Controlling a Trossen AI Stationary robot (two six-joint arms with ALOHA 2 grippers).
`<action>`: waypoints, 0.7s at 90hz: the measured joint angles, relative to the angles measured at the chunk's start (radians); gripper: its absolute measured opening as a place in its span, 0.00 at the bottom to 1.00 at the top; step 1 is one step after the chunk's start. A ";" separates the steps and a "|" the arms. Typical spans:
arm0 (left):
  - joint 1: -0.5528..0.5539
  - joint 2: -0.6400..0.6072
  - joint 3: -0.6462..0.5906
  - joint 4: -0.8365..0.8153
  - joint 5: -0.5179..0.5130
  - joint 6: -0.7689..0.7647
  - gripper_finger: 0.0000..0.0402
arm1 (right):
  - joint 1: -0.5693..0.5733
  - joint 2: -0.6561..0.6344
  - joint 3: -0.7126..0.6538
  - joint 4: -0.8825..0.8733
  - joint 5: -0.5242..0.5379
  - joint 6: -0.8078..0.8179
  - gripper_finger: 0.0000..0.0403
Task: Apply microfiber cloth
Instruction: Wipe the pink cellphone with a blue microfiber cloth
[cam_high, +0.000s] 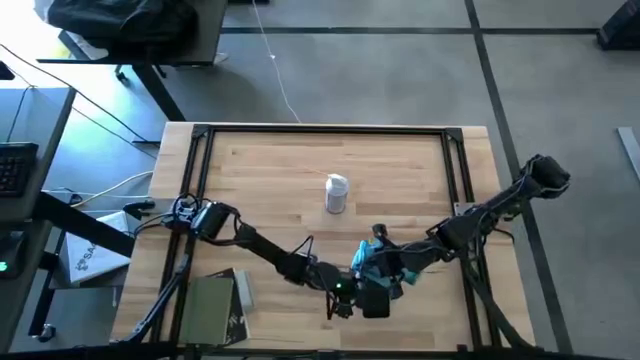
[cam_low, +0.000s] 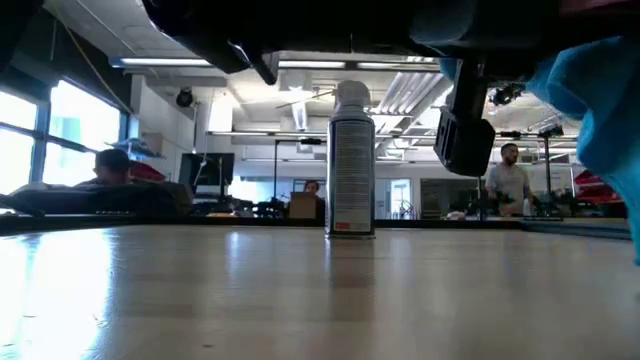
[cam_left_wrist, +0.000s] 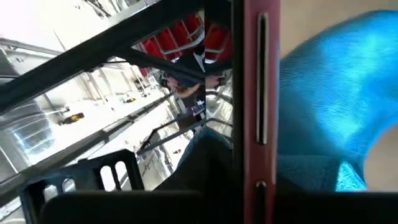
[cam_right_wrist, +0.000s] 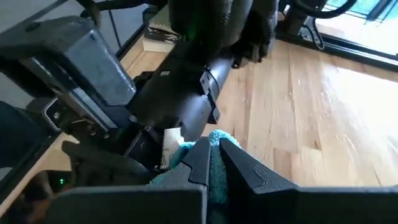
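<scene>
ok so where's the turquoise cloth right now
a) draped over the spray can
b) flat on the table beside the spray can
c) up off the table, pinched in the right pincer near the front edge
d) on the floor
c: the right pincer is shut on the microfiber cloth, held clear of the table in the low view, apart from the spray can.

Grey floor, ceiling strip lights, windows at one side.

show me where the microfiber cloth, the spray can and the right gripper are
microfiber cloth (cam_left_wrist: 336, 106), left wrist view, middle of the blue fabric
spray can (cam_low: 351, 170), low view, middle of its upright body
right gripper (cam_right_wrist: 214, 165), right wrist view, between its fingertips, pinching the cloth
</scene>
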 joint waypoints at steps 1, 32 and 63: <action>0.000 0.000 0.000 -0.001 0.001 -0.004 0.03 | -0.001 0.000 0.000 -0.004 -0.001 0.002 0.00; -0.027 0.000 0.000 -0.003 -0.056 -0.171 0.03 | 0.091 -0.096 0.002 -0.295 0.079 0.147 0.00; -0.031 -0.011 0.005 0.015 -0.072 -0.192 0.03 | 0.227 -0.219 -0.004 -0.758 0.218 0.549 0.00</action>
